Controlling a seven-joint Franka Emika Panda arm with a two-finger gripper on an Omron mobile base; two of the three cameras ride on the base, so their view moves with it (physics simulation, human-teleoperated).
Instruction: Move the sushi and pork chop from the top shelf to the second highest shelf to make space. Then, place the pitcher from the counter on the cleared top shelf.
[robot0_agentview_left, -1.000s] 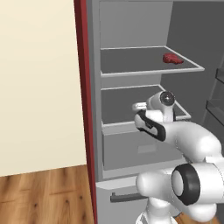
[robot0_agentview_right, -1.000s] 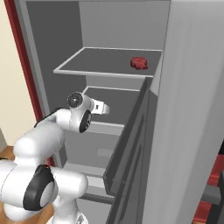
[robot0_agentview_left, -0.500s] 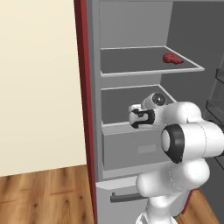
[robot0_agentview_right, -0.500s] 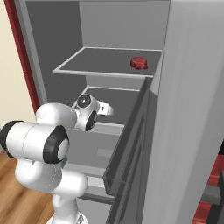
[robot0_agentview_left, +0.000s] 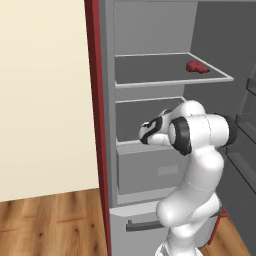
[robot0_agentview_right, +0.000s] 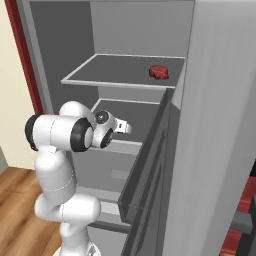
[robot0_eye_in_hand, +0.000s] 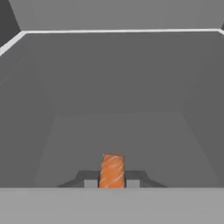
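The white arm had swung its elbow leftward across the fridge opening over the last second, carrying the two-finger gripper (robot0_eye_in_hand: 112, 183) to the front of the lower flat grey shelf (robot0_agentview_right: 142, 112), the second highest shelf, its dark tips pinching a small orange-striped sushi piece (robot0_eye_in_hand: 112, 169). The red, lumpy pork chop (robot0_agentview_left: 197, 67) stayed on the upper flat grey shelf (robot0_agentview_left: 150, 70), so the sushi transfer appeared near release and the chop remained to be moved.
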